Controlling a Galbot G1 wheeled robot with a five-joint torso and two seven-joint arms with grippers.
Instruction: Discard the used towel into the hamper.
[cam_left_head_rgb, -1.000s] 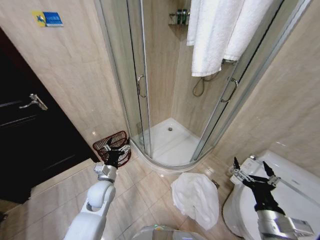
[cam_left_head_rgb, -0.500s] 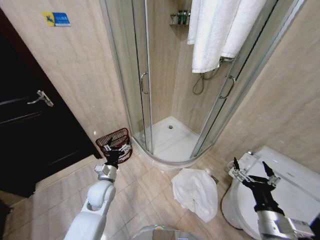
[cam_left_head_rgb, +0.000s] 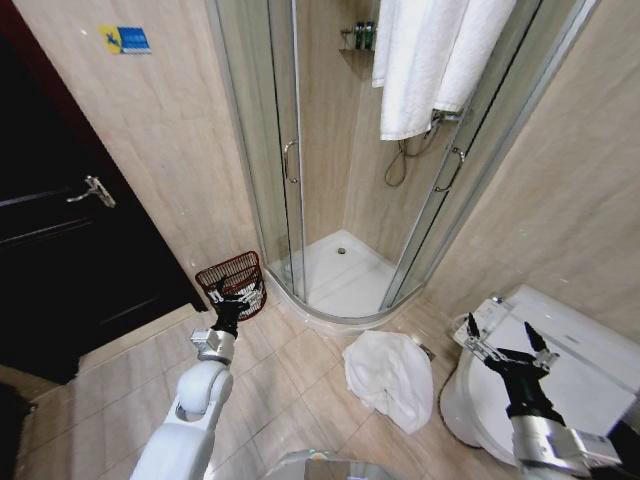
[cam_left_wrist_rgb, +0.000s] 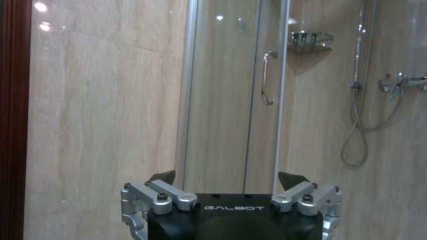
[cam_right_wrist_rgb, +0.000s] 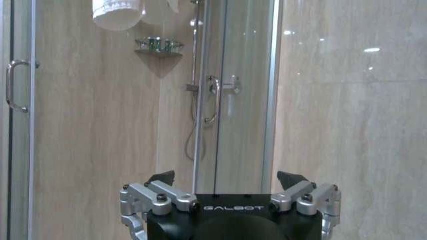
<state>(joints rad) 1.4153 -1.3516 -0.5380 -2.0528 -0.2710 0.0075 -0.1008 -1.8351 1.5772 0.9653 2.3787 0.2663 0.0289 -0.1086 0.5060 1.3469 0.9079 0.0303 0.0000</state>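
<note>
Both pincers are seen spread apart and grasping nothing. At the lower right of the head view, the right pincer (cam_left_head_rgb: 503, 340) is held in front of a white toilet (cam_left_head_rgb: 560, 375), its fingers splayed wide; in the right wrist view the right pincer (cam_right_wrist_rgb: 227, 178) shows two dark tips set well apart against the shower wall. At the lower left of the head view, the left pincer (cam_left_head_rgb: 229, 299) is raised just in front of the hamper (cam_left_head_rgb: 234, 281), and whether it touches the rim cannot be told. In the left wrist view the left pincer (cam_left_wrist_rgb: 227, 177) is likewise seen released, its tips wide apart.

A crumpled white towel (cam_left_head_rgb: 390, 376) is seen lying on the tiled floor (cam_left_head_rgb: 290, 400) at lower centre, between the two arms and beside the toilet base. The hamper is placed farther back, left of centre, against the beige wall and just beside the glass shower enclosure (cam_left_head_rgb: 320, 200). At the top of the frame, white towels (cam_left_head_rgb: 430, 55) are hung over the enclosure. A dark door (cam_left_head_rgb: 60, 230) is seen at the left edge.
</note>
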